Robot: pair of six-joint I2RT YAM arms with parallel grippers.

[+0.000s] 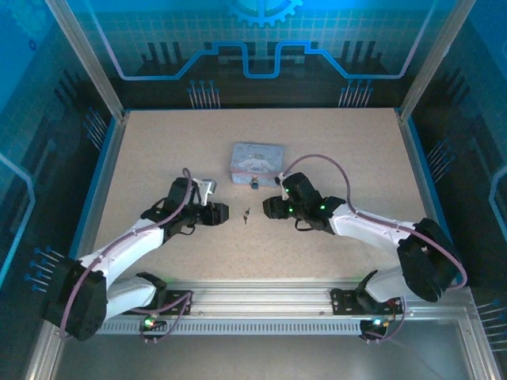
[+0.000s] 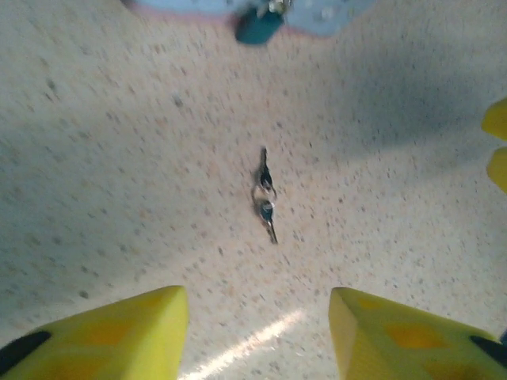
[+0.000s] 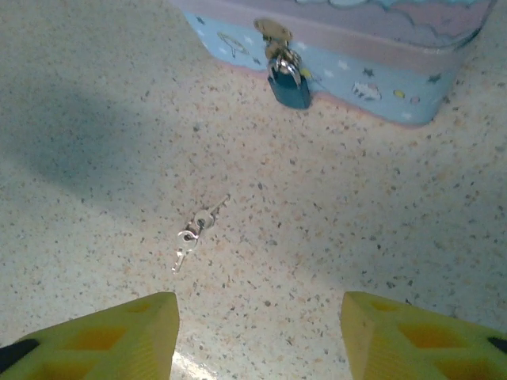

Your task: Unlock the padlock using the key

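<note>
Two small keys on one ring, the key (image 1: 246,213) (image 2: 266,194) (image 3: 194,229), lie flat on the speckled table between both arms. The padlock (image 1: 255,184) (image 2: 257,24) (image 3: 288,83) is dark bluish and hangs on the clasp of a pale blue tin (image 1: 255,161) (image 3: 356,47). Just left of the key is my left gripper (image 1: 224,212) (image 2: 257,332), open, with bare table between its yellow fingers. My right gripper (image 1: 269,207) (image 3: 260,332) is just right of the key, also open and holding nothing. The right gripper's yellow fingertips (image 2: 497,142) show at the edge of the left wrist view.
The tin stands behind the key at the table's middle. Metal frame posts and blue walls (image 1: 103,150) bound the table on the left, right and back. Bare speckled tabletop (image 1: 158,150) lies around both arms.
</note>
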